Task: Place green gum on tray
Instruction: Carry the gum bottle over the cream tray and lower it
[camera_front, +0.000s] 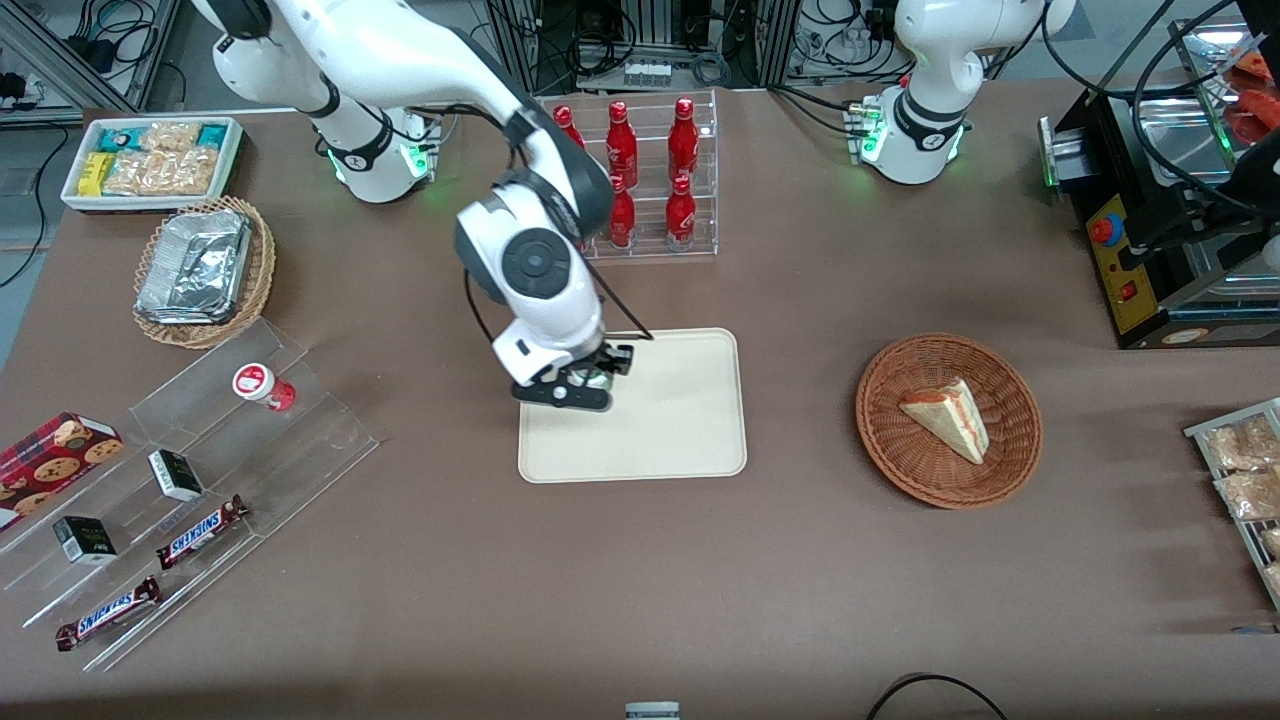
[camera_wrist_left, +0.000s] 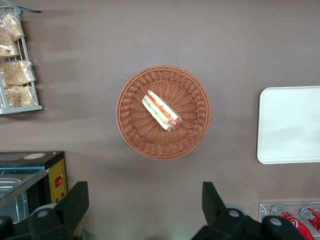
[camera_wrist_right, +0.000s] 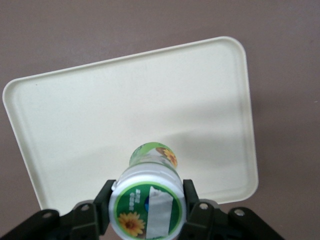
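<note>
Two fingers grip green gum over tray.

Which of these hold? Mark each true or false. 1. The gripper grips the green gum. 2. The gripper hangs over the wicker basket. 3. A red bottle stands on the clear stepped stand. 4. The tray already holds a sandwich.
1. True: the gripper is shut on the green gum.
2. False: it is over the tray.
3. True: the red bottle stands on the clear stepped stand.
4. False: the sandwich lies in the wicker basket.
</note>
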